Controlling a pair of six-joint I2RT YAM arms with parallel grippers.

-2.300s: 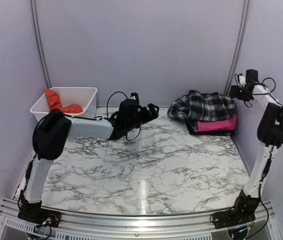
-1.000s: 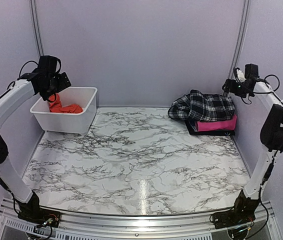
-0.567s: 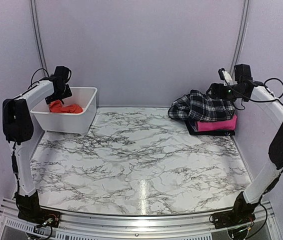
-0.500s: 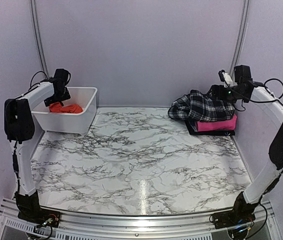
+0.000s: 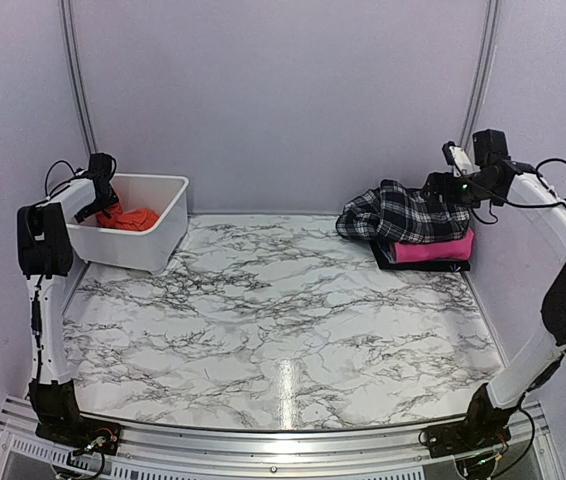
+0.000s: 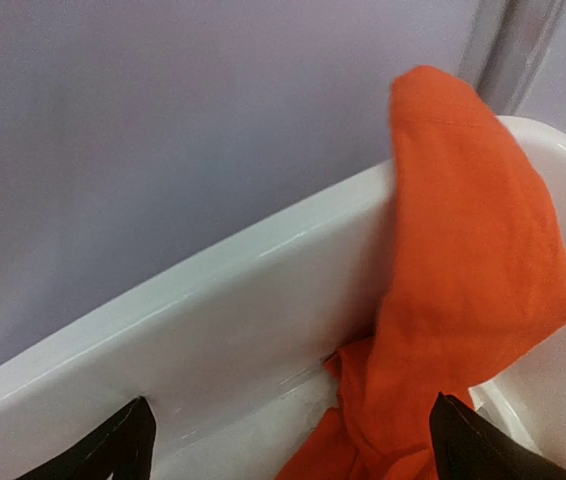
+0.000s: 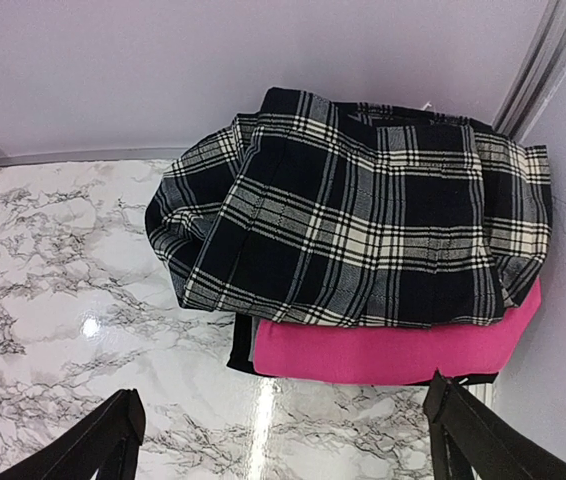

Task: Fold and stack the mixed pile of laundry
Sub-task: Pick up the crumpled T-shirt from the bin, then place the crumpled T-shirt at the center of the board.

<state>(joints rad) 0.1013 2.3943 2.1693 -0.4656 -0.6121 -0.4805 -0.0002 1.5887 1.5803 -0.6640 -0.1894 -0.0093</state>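
Laundry here is split in two: the orange t-shirt point(image 6: 463, 280) lies in the white bin point(image 5: 153, 250) at ten o'clock on the tabletop point(image 5: 283, 330), one fold draped up over the bin's rim, and the plaid shirt point(image 7: 363, 220) sits bunched on top of a folded pink garment point(image 7: 393, 350) at two o'clock. Neither piece has been spread out or folded. The left jaws are spread wide and hold nothing, poised just beside the bin wall with the orange cloth at their right. The right jaws are likewise released and hang above the plaid shirt. On the left, the risk is that the jaws close on the plastic rim together with the cloth, so that a lift drags or tips the bin. On the right, a deep grab could catch the pink garment as well and pull that folded piece apart. Something dark seems to lie under the pink one, though I cannot tell what. The plaid shirt is crumpled, so a pinch on one loose layer may let it slip free.
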